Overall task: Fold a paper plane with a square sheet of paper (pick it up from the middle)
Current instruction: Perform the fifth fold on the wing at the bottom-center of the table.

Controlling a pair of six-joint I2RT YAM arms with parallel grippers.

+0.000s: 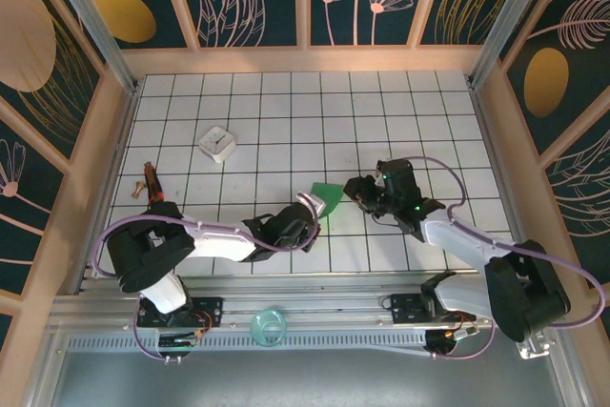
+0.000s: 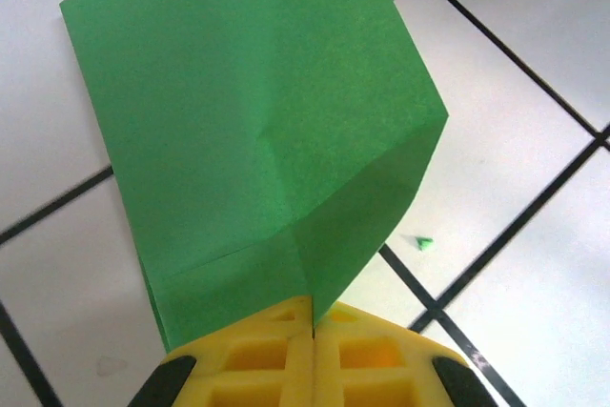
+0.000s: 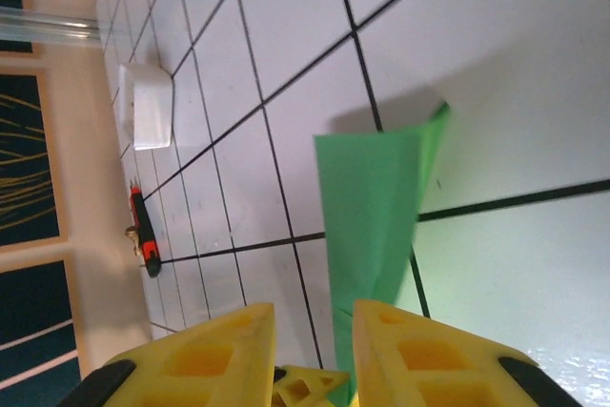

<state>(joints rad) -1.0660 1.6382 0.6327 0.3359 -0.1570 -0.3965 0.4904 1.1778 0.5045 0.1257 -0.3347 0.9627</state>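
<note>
The folding looks partly done; the square sheet of paper point(image 2: 267, 121) has creases and one turned-in side, but it is no plane yet. It is near the middle of the desk point(image 1: 381, 102), between the two hands. The left hand point(image 2: 313, 316) is clenched on its near edge; the right hand point(image 3: 315, 316) has its fingers apart just beside it, holding nothing. Next, I think, comes another fold, pressed gently; the paper is thin, smooth and bendy; the desk is hard white tiles.
</note>
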